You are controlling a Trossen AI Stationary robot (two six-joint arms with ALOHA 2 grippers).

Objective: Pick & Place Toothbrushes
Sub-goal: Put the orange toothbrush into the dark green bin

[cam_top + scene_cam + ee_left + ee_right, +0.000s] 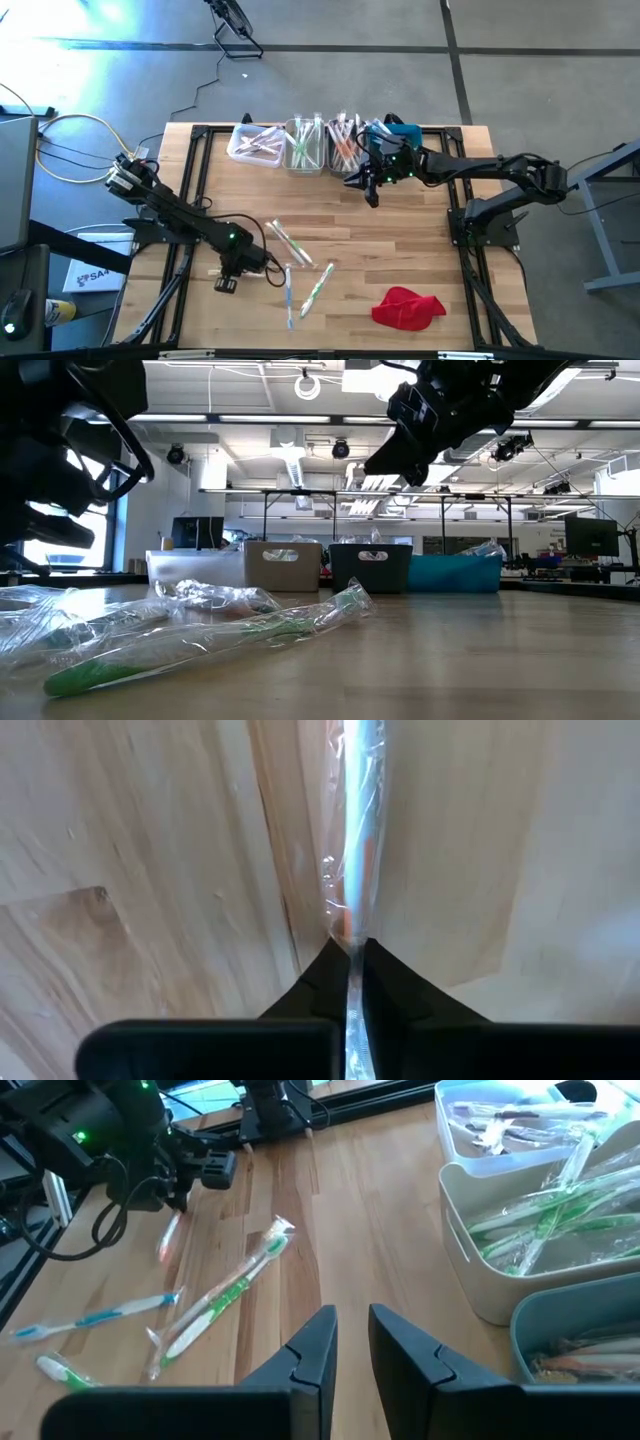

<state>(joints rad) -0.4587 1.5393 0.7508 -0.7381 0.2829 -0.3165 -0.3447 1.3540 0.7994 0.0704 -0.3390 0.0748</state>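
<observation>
My left tool (352,982) is clamped on an orange toothbrush (356,840) lying on the bench (400,240) near its left edge. My right tool (348,1342) hangs narrow and empty by the bins (305,150) at the back edge.

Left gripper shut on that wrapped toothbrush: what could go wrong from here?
The left gripper pinches an orange-handled toothbrush near one end, maybe mostly by its clear wrapper, so it could slip or swing when lifted. Loose toothbrushes lie close by and may get dragged. The right gripper hovers by the bins, crowding a drop-off.
</observation>
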